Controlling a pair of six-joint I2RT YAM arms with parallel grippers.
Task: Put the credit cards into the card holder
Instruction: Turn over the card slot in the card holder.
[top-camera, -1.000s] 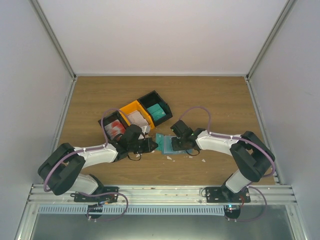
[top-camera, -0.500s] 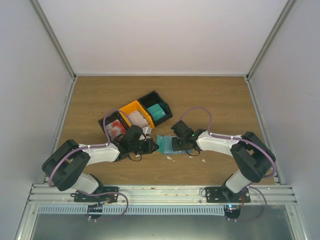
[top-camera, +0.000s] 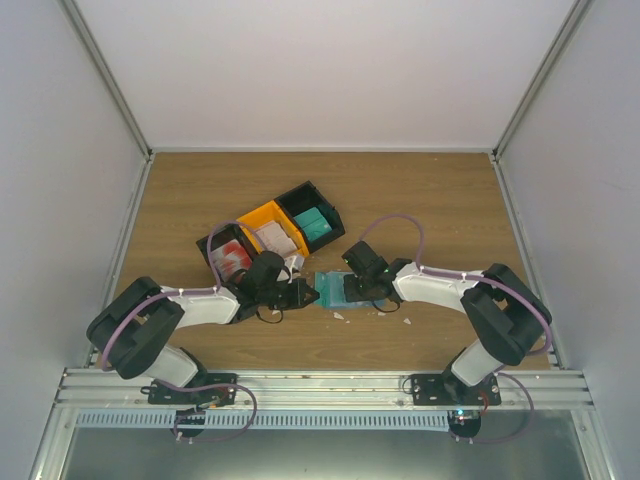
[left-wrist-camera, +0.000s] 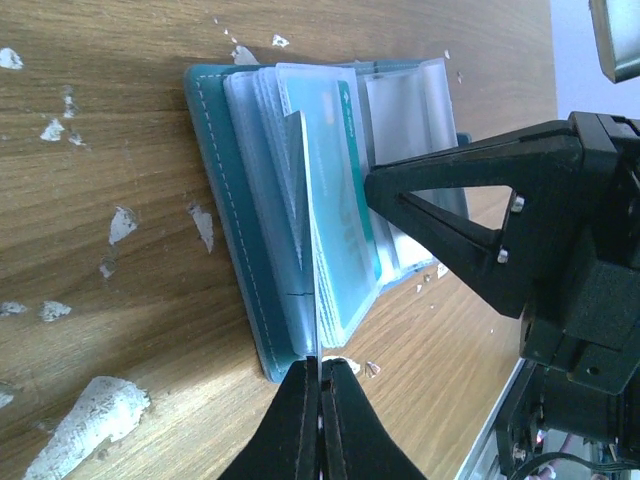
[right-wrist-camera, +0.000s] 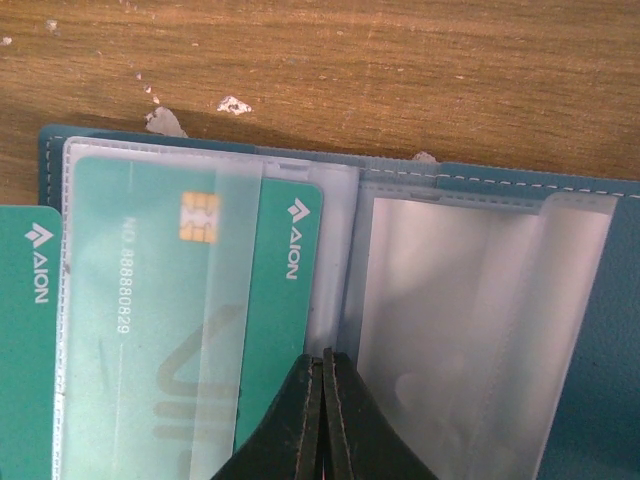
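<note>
Top view: even, diffuse light from above, white walls bright, only soft shadows under the arms on the bench (top-camera: 440, 190). Coarse, small parts mushy, wide-angle lean on the side walls.

Left wrist view: bright, card holder (left-wrist-camera: 225, 200) sharp, left end effector (left-wrist-camera: 319, 375) out of focus at the near edge, credit card (left-wrist-camera: 306, 230) in it softening toward the tips.

Right wrist view: print crisp, hazy sheen across the clear sleeve (right-wrist-camera: 470, 300), right end effector (right-wrist-camera: 322, 365) blurred.

Teal card holder (right-wrist-camera: 625, 380) lies open (clear sleeves showing), green card (right-wrist-camera: 130, 330) tucked inside.

Wooden table (top-camera: 420, 200), open card holder (top-camera: 331, 289), three bins (top-camera: 258, 214), perhaps paper scraps (left-wrist-camera: 95, 415)
</note>
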